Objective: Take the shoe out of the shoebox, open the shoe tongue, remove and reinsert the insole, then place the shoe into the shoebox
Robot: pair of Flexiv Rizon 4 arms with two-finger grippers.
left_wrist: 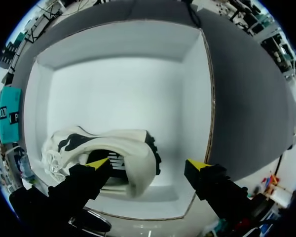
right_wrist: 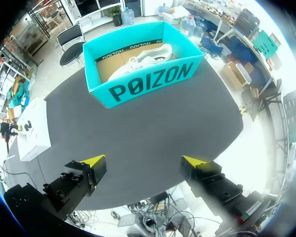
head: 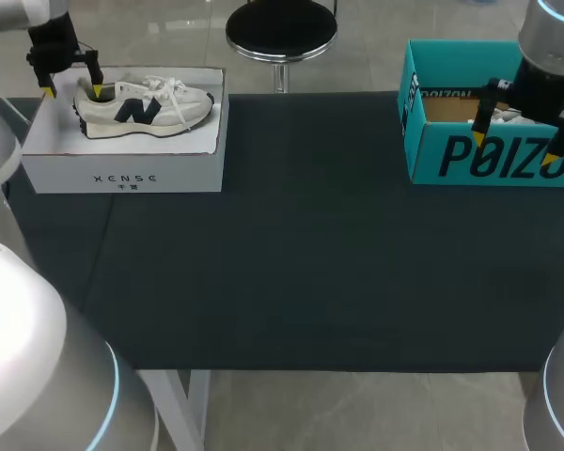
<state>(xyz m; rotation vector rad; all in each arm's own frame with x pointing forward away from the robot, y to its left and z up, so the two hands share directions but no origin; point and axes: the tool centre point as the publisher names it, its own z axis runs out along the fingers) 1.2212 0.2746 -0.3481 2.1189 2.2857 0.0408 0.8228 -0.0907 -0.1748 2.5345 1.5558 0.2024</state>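
Observation:
A white sneaker (head: 146, 106) with a dark side logo sits upright in the white shoebox (head: 122, 174) at the table's back left. My left gripper (head: 72, 89) hangs open at the sneaker's heel. In the left wrist view one fingertip (left_wrist: 99, 164) sits at the sneaker's (left_wrist: 123, 158) opening and the other is outside the heel, above the white shoebox's floor (left_wrist: 123, 94). My right gripper (head: 514, 141) is open and holds nothing above the table in front of the teal box (head: 489, 155). In the right wrist view this gripper (right_wrist: 143, 160) is high over the table.
The teal box (right_wrist: 143, 81) at the back right holds a second white shoe (right_wrist: 145, 57). Dark cloth (head: 310, 244) covers the table between the two boxes. The white shoebox (right_wrist: 33, 132) shows small beyond the right gripper's finger.

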